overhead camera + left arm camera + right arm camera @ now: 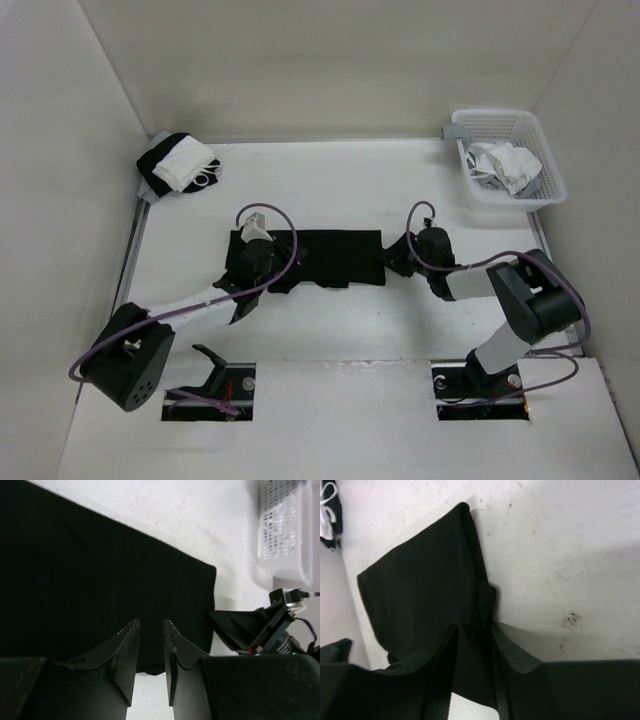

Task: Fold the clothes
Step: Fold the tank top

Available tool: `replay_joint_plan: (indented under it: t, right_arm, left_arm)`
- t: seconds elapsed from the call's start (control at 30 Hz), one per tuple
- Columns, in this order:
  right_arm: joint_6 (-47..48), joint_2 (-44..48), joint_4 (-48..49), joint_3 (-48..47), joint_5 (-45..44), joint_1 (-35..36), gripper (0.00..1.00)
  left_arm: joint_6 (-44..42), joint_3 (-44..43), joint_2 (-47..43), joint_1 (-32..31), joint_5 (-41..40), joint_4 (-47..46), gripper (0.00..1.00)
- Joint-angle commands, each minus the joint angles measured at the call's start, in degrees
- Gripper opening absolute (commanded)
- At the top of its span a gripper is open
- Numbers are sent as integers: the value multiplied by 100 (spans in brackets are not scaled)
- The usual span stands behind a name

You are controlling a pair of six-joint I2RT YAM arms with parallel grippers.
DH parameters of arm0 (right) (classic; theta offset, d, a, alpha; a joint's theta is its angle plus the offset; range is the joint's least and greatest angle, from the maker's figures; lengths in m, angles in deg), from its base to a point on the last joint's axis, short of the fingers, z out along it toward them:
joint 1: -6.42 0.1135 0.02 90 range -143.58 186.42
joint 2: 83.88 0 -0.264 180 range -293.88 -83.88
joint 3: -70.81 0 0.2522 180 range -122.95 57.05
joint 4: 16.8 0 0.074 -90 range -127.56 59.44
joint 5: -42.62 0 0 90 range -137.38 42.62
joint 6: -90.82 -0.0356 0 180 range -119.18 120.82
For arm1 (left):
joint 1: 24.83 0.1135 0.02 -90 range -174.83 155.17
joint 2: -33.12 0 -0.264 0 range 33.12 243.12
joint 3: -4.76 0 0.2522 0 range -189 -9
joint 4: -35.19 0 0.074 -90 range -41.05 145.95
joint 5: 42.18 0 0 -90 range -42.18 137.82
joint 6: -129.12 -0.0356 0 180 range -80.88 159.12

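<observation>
The clothes [330, 255] are a black top lying flattened in a wide strip across the middle of the table; the same top [100, 570] fills the left wrist view. My left gripper [258, 265] is over its left end, and in the left wrist view the gripper [151, 625] is open with only cloth and bare table showing in the gap. My right gripper [398, 257] is at the top's right end. The right wrist view shows that gripper [474, 630] open, with a folded edge of the top [420, 590] lying between its fingers.
A white basket [545, 160] holding a white garment [505, 165] stands at the back right; the basket [282, 530] also appears in the left wrist view. A black-and-white cloth bundle [180, 165] lies at the back left. White walls close in the table.
</observation>
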Motion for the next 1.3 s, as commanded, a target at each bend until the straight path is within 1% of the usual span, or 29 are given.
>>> replay_joint_plan:
  t: [0.0, 0.03, 0.1, 0.13, 0.2, 0.27, 0.37, 0.47, 0.53, 0.6, 0.67, 0.73, 0.83, 0.9, 1.07, 1.2, 1.27]
  right_arm:
    - [-365, -402, 307, -59, 343, 34, 30]
    - [-401, -438, 386, -42, 352, 52, 24]
    - [-567, -369, 728, 159, 238, 52, 9]
    - [-621, -220, 921, 300, 177, 26, 5]
    - [-630, 306, 1055, 590, 27, -114, 2]
    - [-543, 991, 776, 810, -96, -229, 1]
    - [-244, 2238, -364, 943, -227, -352, 1]
    - [230, 3688, -1936, 847, -683, -317, 1]
    - [537, 4541, -3035, 558, -1096, -317, 1]
    - [827, 4869, -3784, 85, -1247, -247, 1]
    - [1118, 4740, -4260, -557, -1283, -20, 1]
    - [1320, 4310, -4490, -1146, -1440, 366, 1]
    - [1461, 3519, -4622, -1912, -1836, 1008, 2]
    - [1488, 2835, -4658, -2499, -2082, 1421, 2]
    - [1418, 1288, -4684, -3599, -2215, 2151, 3]
    - [1225, -5, -4465, -4276, -2153, 2565, 9]
    - [1146, -568, -4368, -4636, -2066, 2706, 14]
  left_arm:
    - [-134, -126, 100, -134, -357, -606, 24]
    - [-134, -82, 48, -143, -348, -642, 24]
    - [-143, -11, -93, -126, -357, -651, 24]
    - [-169, 15, -163, -117, -348, -651, 24]
    - [-213, 42, -260, -126, -339, -651, 24]
    - [-230, 68, -313, -152, -322, -642, 24]
    - [-239, 94, -340, -179, -269, -651, 24]
    - [-239, 112, -392, -144, -217, -677, 24]
    - [-239, 121, -436, -135, -155, -712, 24]
    - [-239, 121, -454, -117, -94, -730, 25]
    - [-239, 121, -437, -91, -67, -747, 25]
    - [-222, 138, -419, -73, -32, -791, 25]
    - [-187, 235, -506, 6, 56, -835, 25]
    - [-169, 322, -655, 102, 91, -809, 25]
    - [-143, 577, -1174, 532, 310, -687, 26]
    - [-143, 648, -1622, 954, 557, -397, 28]
    - [-143, 657, -1833, 1113, 618, -265, 28]
